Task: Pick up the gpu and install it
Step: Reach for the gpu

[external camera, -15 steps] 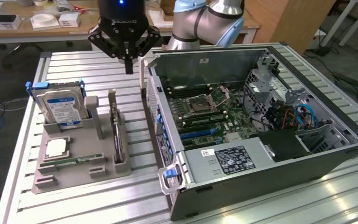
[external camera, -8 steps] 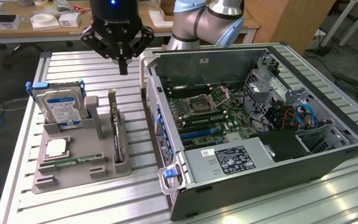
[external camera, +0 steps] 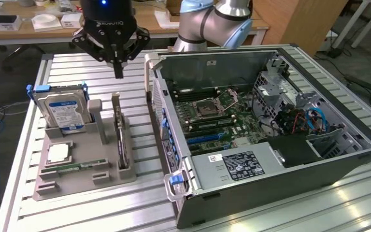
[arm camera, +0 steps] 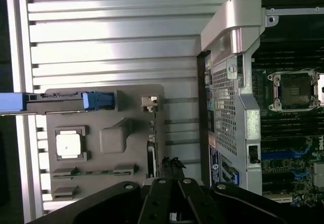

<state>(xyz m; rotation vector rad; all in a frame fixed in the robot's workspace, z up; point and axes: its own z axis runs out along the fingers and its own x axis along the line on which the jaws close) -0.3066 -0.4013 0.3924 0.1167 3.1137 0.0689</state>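
STEP: approach to pick, judged; nothing gripped | GPU (external camera: 119, 131): upright on edge in tray (external camera: 76, 186) slot on surface (external camera: 76, 67), beside case (external camera: 269, 191) | CLAW (external camera: 118, 73): pressed together, empty, above gpu, apart | NEED: spread claw, align with card's thin top edge.

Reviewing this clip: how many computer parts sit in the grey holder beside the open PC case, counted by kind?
hard drive: 1
gpu: 1
processor chip: 1
memory strip: 1
Total in the grey holder: 4
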